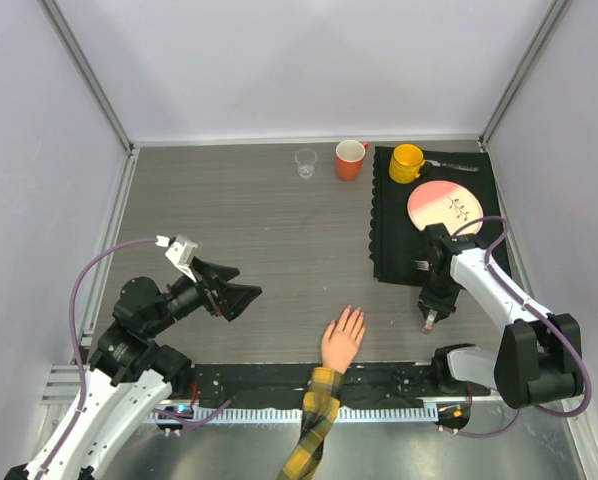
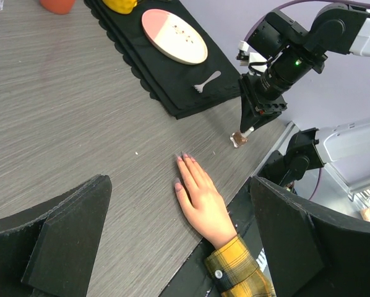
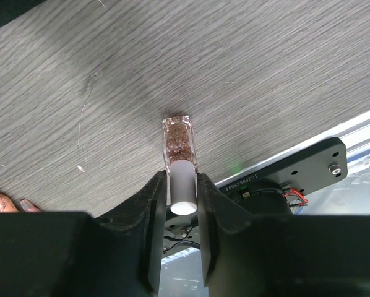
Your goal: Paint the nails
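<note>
Near the table's (image 1: 259,230) front edge, beside the fake hand (image 1: 343,338), a nail polish bottle (image 3: 177,139) is clamped by its cap (image 3: 183,193) in the right gripper (image 3: 182,183).

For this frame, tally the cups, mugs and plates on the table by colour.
Orange mug: 1
Yellow mug: 1
Clear cup: 1
Pink-and-white plate: 1
Total: 4

Robotics lab test cell here: plain white panel walls (image 1: 309,60), alu frame posts (image 1: 89,75), grey woodgrain table (image 1: 249,220), left arm (image 1: 129,335) & right arm (image 1: 489,285) bolted at near edge.
</note>
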